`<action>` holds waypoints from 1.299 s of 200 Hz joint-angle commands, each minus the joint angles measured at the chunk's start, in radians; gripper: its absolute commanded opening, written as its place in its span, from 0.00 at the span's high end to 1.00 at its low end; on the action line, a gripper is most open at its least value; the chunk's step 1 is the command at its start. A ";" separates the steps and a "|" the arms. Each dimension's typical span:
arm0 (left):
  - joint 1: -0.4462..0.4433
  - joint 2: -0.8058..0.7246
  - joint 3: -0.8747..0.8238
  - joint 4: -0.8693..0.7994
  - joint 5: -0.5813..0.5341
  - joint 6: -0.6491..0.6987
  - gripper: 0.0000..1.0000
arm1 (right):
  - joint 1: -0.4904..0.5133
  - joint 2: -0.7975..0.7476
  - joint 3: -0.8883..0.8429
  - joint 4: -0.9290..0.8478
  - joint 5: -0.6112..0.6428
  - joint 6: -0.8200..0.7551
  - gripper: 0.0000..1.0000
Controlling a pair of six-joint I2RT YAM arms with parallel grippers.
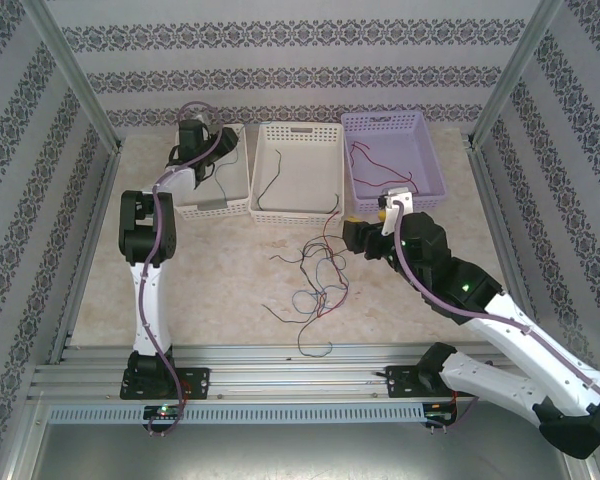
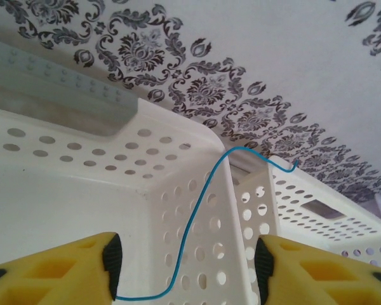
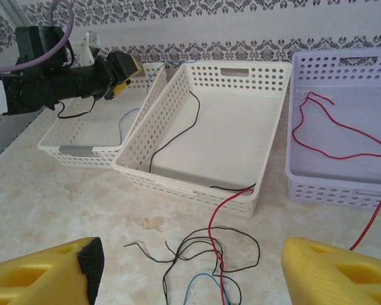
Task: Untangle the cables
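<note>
A loose tangle of cables (image 1: 315, 285) in black, red and blue lies on the table in front of the baskets. My right gripper (image 3: 190, 267) hangs open high above the tangle's (image 3: 209, 254) far end, with nothing between its yellow fingers. One red strand (image 3: 232, 197) runs from the tangle up to the middle basket's front corner. My left gripper (image 2: 187, 254) is open inside the left white basket (image 2: 82, 152). A blue wire (image 2: 193, 222) touches its left pad (image 2: 112, 264) and climbs over the basket rim.
Three baskets stand in a row at the back. The left white basket (image 1: 230, 205) holds thin wires. The middle white basket (image 1: 280, 135) holds a black wire (image 1: 270, 185). The purple basket (image 1: 430, 180) holds red wire (image 1: 375, 160). Patterned walls close in on three sides.
</note>
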 commanded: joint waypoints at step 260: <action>-0.019 0.125 0.069 0.008 0.077 0.069 0.44 | 0.015 0.009 -0.029 0.066 0.006 -0.006 0.26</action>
